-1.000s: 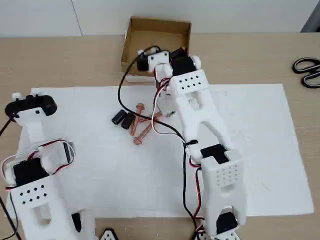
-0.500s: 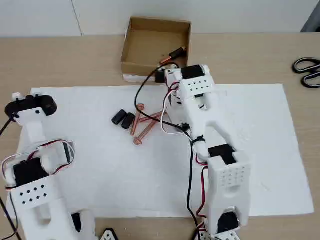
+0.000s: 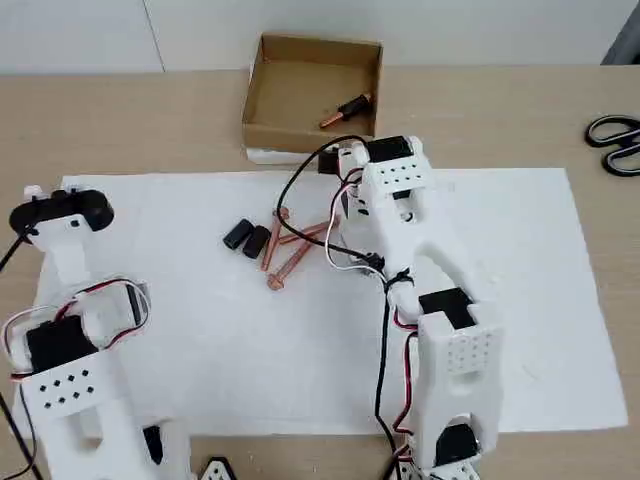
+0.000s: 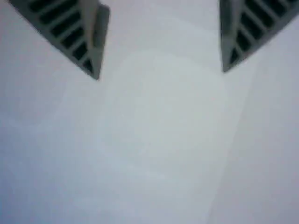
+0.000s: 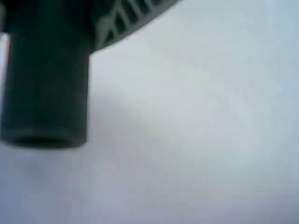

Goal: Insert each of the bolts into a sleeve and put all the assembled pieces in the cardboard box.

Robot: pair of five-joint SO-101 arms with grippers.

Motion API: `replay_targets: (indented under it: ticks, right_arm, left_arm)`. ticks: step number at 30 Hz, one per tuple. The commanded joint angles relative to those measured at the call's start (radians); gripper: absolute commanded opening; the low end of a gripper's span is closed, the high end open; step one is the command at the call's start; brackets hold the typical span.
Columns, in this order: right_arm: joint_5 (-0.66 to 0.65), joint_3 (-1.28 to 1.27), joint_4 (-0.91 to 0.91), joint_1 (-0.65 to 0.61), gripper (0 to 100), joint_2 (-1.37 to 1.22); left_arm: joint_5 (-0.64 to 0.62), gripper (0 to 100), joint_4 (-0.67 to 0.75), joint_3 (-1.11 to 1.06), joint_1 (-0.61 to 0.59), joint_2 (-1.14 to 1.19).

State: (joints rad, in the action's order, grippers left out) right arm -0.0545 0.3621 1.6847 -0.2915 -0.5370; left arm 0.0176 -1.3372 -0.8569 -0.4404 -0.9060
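Showing a light wooden table [image 3: 130,120] carrying a white foam sheet [image 3: 520,300], with two white printed arms [image 3: 410,230] reaching in from the near edge. Locating the open brown cardboard box [image 3: 280,137] at the far side, just beyond the sheet, and containing one assembled piece [image 3: 345,108], a copper-coloured bolt pushed into a black sleeve, lying near the box's right wall. Displaying two loose black cylindrical sleeves [image 3: 246,237] touching side by side on the sheet, just beside a crossed cluster of loose copper-coloured bolts [image 3: 288,248]. Positioning the right gripper [image 3: 347,200] over the sheet just to the right of that cluster, outside the box; leaving its grip state impossible to tell. Presenting, in the right wrist view, a blurred dark cylinder [image 5: 44,79] close to the lens above the sheet, of uncertain identity. Presenting the left gripper [image 4: 160,72] spread wide and holding nothing, hovering over bare sheet near the sheet's left edge, well apart from bolts and sleeves. Including black-handled scissors [image 3: 615,143] lying at the table's right edge
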Motion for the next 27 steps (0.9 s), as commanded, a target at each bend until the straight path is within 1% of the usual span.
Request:
replay_targets:
  ticks: [1,3,6,17,27]
  right_arm:
    - [0.011,0.005,-0.004,0.021,9.9,0.065]
    - [0.009,0.005,-0.002,0.021,13.8,0.065]
    - [0.006,0.005,-0.002,0.021,17.0,0.065]
    - [0.005,0.005,-0.041,0.015,17.2,0.058]
    - [-0.017,0.011,-0.091,-0.001,16.8,-0.065]
  left_arm:
    - [-0.008,16,0.026,0.012,0.005,-0.014]
    - [-0.008,16,0.026,0.015,0.005,-0.014]
    - [-0.008,16,0.025,0.022,0.005,-0.014]
    - [-0.008,16,0.023,0.031,0.005,-0.014]
    - [-0.008,16,0.020,0.031,0.005,-0.014]
